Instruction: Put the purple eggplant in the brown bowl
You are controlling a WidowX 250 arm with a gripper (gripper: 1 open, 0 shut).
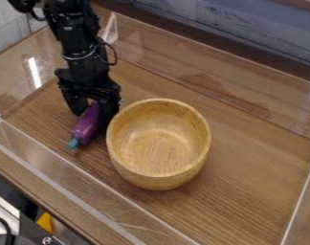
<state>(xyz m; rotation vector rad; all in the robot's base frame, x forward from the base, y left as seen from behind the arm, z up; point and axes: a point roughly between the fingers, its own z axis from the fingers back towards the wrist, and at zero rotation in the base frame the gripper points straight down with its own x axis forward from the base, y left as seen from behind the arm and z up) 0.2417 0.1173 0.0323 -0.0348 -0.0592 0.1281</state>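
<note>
Wooden table (pixel 247 115), black arm upright near its left edge.
Open black gripper (pixel 89 103) pointed straight down, fingers straddling the small glossy purple eggplant (pixel 83 124) beside the round light-brown wooden bowl (pixel 159 143).

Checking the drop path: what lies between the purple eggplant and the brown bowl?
The gripper's right finger. In the camera view the purple eggplant lies just left of the brown bowl, that finger and a thin strip of bare wooden table between them.

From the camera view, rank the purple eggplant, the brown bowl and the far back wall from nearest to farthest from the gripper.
1. purple eggplant: directly under the open gripper, between its fingers.
2. brown bowl: just right of the gripper, its rim beside the eggplant.
3. back wall: far across the table, upper right.
</note>
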